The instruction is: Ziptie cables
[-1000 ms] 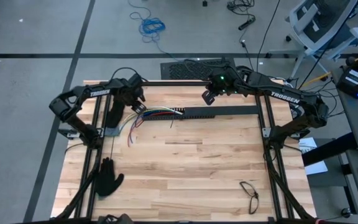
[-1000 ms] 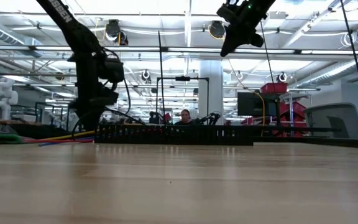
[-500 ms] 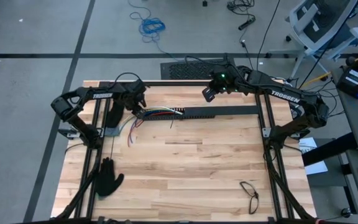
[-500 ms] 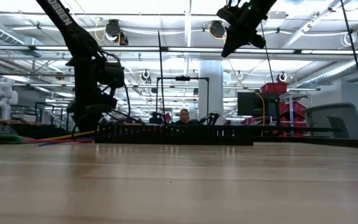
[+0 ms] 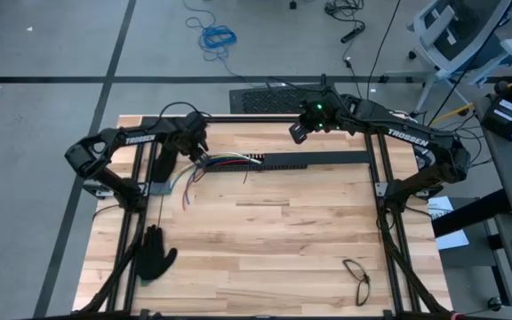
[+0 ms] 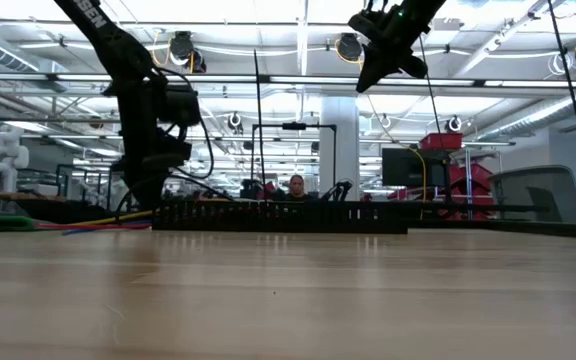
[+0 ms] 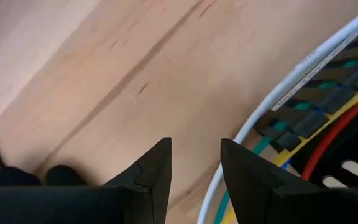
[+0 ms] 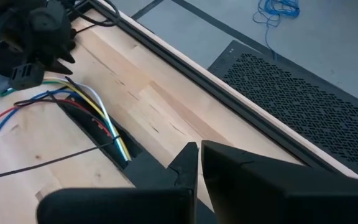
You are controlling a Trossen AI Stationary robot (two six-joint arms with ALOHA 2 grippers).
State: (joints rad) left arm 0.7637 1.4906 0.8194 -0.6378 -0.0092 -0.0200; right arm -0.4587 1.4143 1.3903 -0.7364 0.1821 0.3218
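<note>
2 hands (image 5: 200,153) (image 5: 297,135), 1 cable bundle (image 5: 225,162), 1 black glove (image 5: 155,253).

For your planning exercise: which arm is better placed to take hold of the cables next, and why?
Probably the left. The left hand is low at the cables, fingers parted with the white wire beside them. The right hand hangs shut, high above the slotted bar, farther from the wires.

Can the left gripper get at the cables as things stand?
Probably yes. The left gripper hangs right at the cables, fingers apart with nothing between them; the white wire runs just beside them, nothing blocking.
</note>
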